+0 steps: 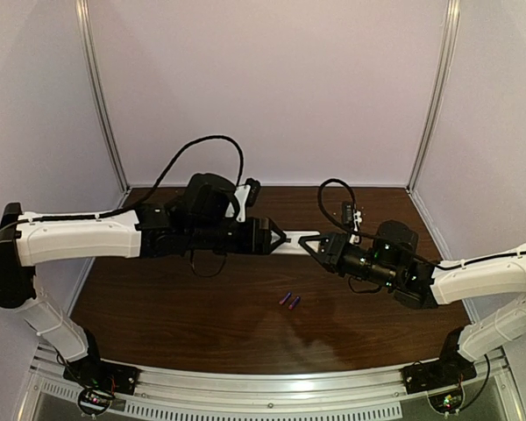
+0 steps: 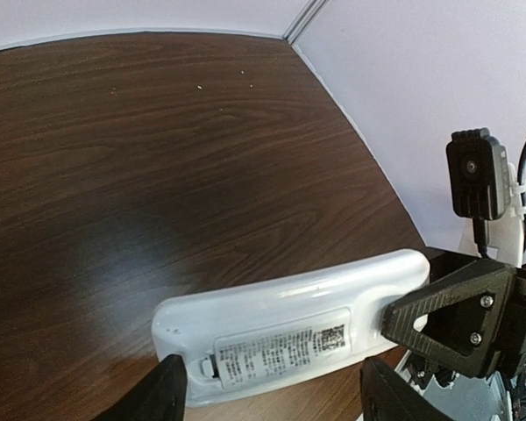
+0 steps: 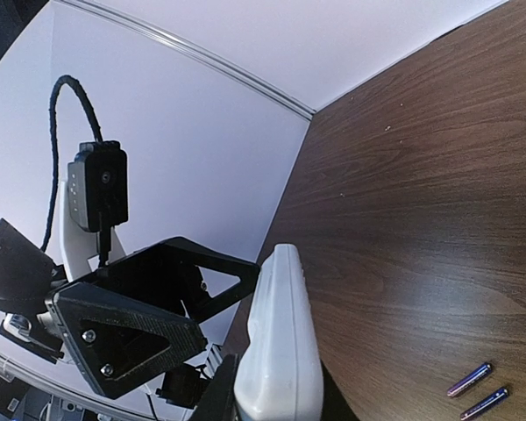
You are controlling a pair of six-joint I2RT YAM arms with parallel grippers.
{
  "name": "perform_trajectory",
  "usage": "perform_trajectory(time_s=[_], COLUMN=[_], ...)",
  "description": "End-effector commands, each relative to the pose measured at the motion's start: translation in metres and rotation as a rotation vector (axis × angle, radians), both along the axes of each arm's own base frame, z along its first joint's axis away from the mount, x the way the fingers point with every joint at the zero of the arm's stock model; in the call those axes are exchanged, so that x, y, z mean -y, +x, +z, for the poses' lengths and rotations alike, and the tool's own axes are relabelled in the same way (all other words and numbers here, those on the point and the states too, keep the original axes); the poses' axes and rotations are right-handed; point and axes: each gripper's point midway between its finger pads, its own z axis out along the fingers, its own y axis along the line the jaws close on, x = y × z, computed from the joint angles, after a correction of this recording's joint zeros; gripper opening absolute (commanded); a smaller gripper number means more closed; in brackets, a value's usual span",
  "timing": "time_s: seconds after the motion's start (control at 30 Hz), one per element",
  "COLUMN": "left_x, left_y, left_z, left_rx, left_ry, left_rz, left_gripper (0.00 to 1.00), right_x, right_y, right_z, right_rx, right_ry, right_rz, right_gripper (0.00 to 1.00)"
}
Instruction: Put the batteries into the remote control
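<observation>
Left tool (image 1: pixel 283 239) open at remote, right tool (image 1: pixel 315 244) grips it (image 1: pixel 300 238); wood table (image 1: pixel 193 320).

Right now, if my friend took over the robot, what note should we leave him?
Right gripper: shut on one end of the remote control, lifted off the table.
Left gripper: at the remote's other end; still open.
Batteries: both loose on the table, side by side, nearer the arm bases.
Done: remote picked up. Left: both batteries go in.
</observation>
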Motion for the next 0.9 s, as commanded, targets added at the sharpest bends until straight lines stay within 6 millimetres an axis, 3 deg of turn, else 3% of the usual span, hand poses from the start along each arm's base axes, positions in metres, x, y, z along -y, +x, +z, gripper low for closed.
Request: perform_trajectory(time_s=[0.0,0.43,0.87], left_x=[0.005,0.020,0.003], left_y=[0.006,-0.004,0.010], left_z=[0.004,0.004,-0.016], left_rx=[0.019,0.022,0.000], left_ry=[0.003,-0.017,0.055], left_rz=[0.000,-0.103,0.029], left_gripper=[0.70,0.67,0.68], right_x=[-0.006,-0.010,-0.009], right_y=[-0.001,0.007,0.005], right_z=[0.026,0.022,0.025], right_rx=[0.054,0.051,0.063], right_ry=[0.047,0.028,0.042], right_rz=[0.015,-0.010,-0.010], right_gripper=[0.00,0.00,0.00])
